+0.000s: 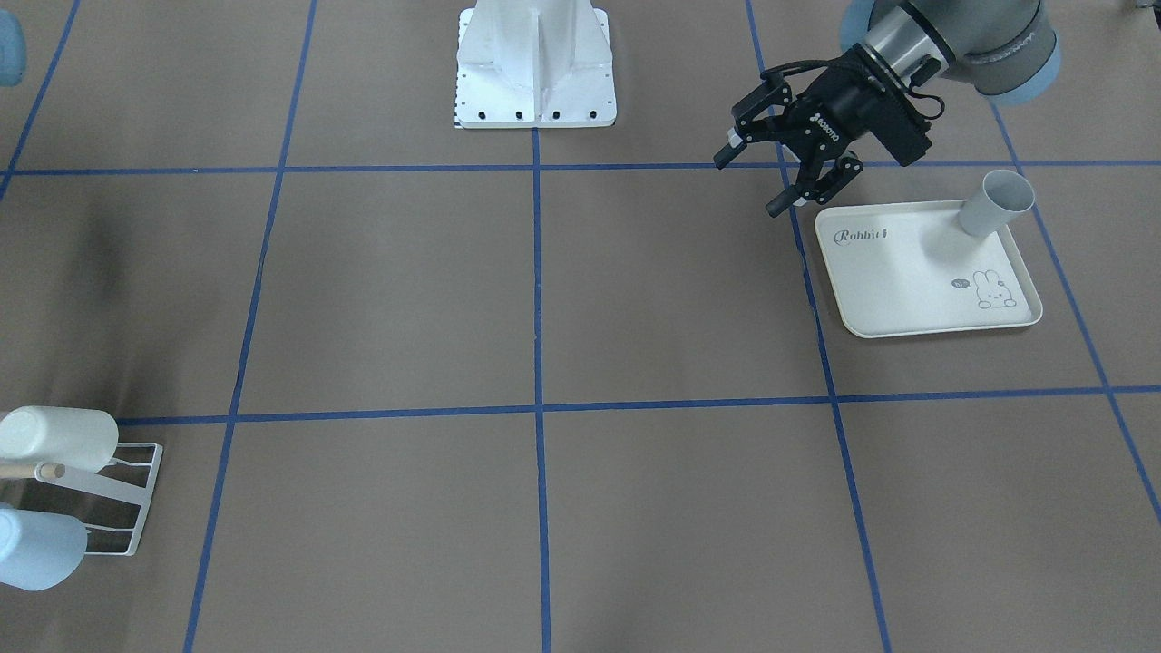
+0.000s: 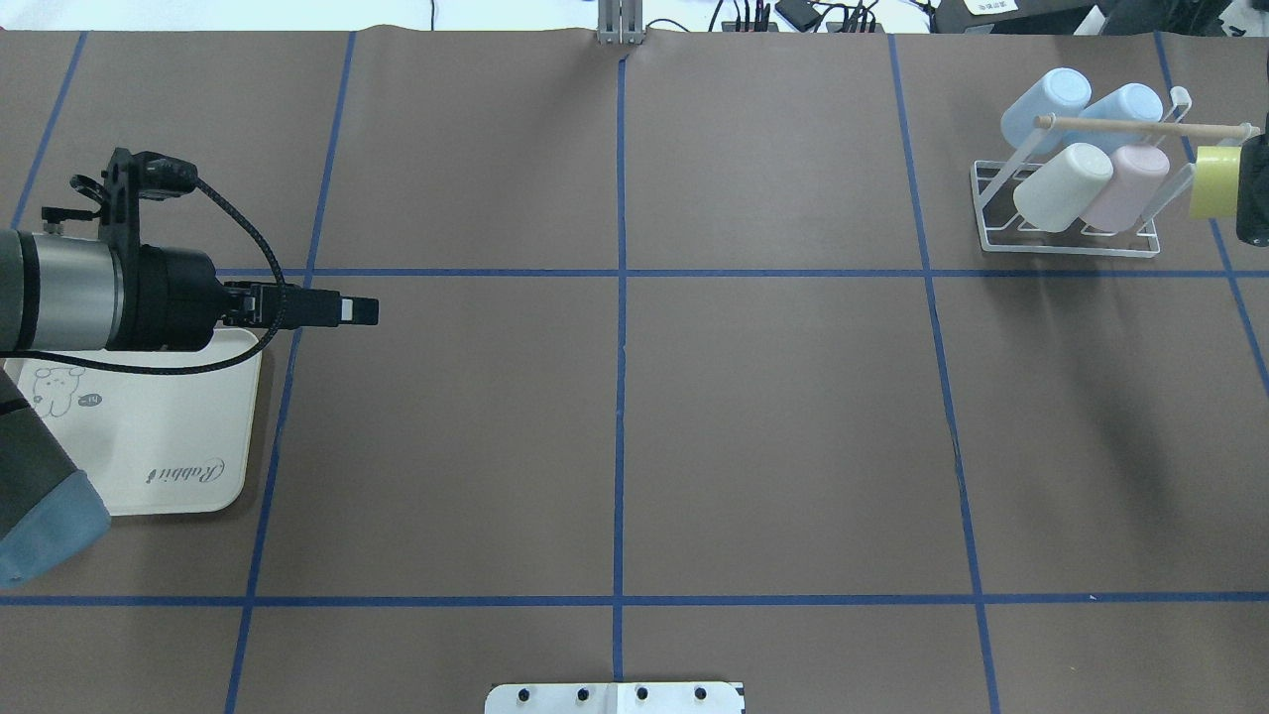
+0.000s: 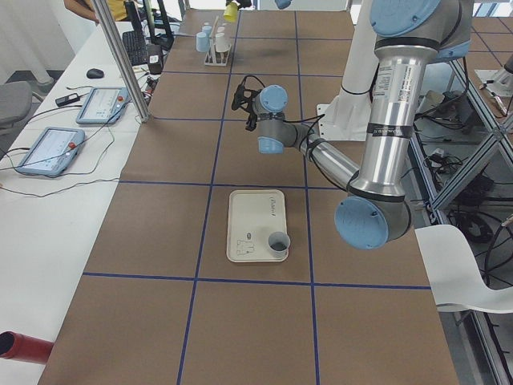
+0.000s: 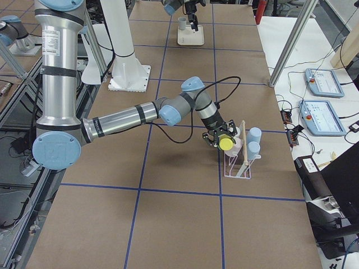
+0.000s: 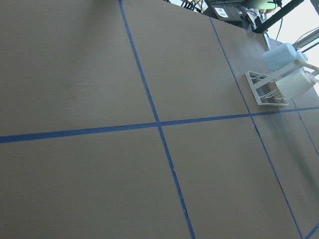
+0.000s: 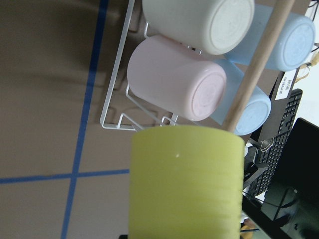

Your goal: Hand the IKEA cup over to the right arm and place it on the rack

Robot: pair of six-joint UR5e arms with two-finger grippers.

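Note:
A yellow-green IKEA cup (image 2: 1211, 181) is held sideways in the air off the right end of the rack (image 2: 1066, 243), just under the tip of its wooden rod (image 2: 1140, 126). My right gripper (image 2: 1251, 188) is shut on this cup; the cup (image 6: 187, 184) fills the lower part of the right wrist view, in front of the rack (image 6: 117, 107). The rack holds several cups: white, pink and light blue. My left gripper (image 1: 749, 186) hovers open and empty by the far corner of the rabbit tray (image 1: 907, 290). A grey cup (image 1: 993, 204) stands upright on that tray.
The white robot base (image 1: 535, 68) sits at the middle of the table's robot-side edge. Blue tape lines cross the brown table. Beyond the rack's end lie a keyboard and cables (image 6: 284, 109). A side table with tablets (image 3: 56, 148) runs along the operators' side.

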